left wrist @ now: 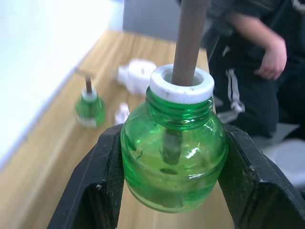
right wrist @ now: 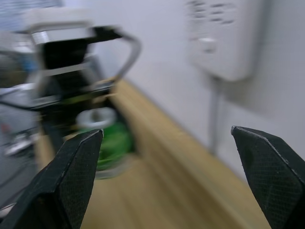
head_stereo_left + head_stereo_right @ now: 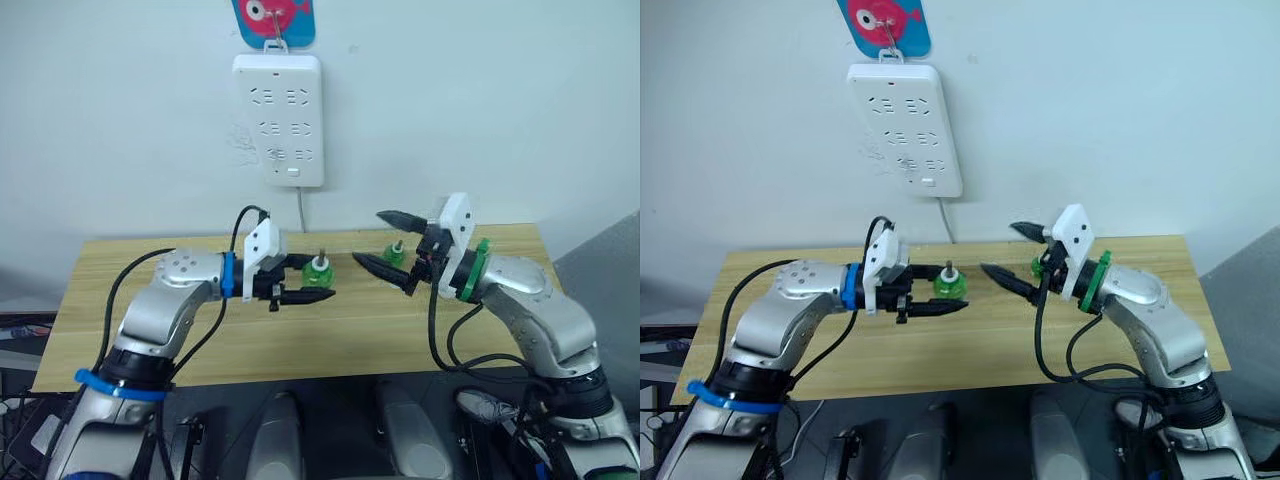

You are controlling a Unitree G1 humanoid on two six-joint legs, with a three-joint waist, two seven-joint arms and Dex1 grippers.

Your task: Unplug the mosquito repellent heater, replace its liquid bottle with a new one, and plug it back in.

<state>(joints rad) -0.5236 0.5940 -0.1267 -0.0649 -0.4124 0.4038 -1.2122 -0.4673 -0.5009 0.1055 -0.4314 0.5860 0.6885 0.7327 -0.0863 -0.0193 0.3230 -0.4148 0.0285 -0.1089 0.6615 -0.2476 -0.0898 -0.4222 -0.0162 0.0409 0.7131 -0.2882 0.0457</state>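
Setting looked like a robot test room, not a home: a bare wooden tabletop [image 3: 300,340] stood against a plain white wall [image 3: 120,120], a power strip [image 3: 278,118] hung from a hook, and a seated person [image 1: 257,57] watched nearby.

My head pair looks down over the tabletop [image 3: 300,340] toward the wall; both wrist cameras sit close, sharing the green bottle [image 1: 172,157].
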